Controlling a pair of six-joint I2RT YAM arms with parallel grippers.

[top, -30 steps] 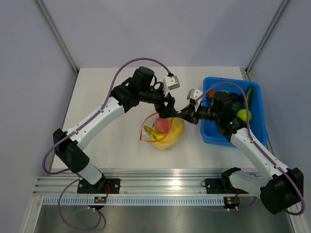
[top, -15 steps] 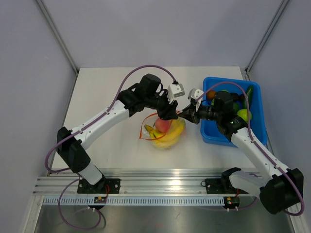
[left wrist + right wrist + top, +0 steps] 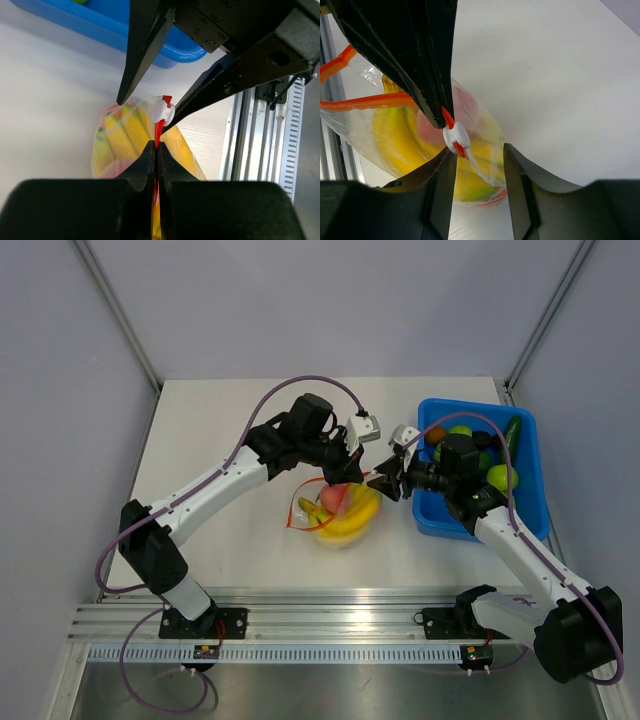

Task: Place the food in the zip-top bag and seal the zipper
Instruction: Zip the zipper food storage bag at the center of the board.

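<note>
The clear zip-top bag (image 3: 345,517) lies mid-table holding yellow bananas (image 3: 355,522) and a pink-red peach (image 3: 333,498). My left gripper (image 3: 352,476) is shut on the orange-red zipper (image 3: 159,131) at the bag's right end; in the left wrist view my left gripper (image 3: 156,146) pinches the strip flat. A white slider (image 3: 456,136) sits on the strip just past that pinch. My right gripper (image 3: 385,483) faces it, open. In the right wrist view my right gripper (image 3: 479,150) has the slider close to the left finger, not clamped. The rest of the zipper (image 3: 365,101) gapes.
A blue bin (image 3: 432,520) stands right of the bag, holding a green apple (image 3: 500,477), a cucumber (image 3: 512,430) and other toys. Aluminium rails (image 3: 330,620) run along the near table edge. Both arms meet over the bag's right end.
My left gripper moved down at the bag's right end and closed on the zipper strip. My right gripper, earlier pinched at that end, has opened.
</note>
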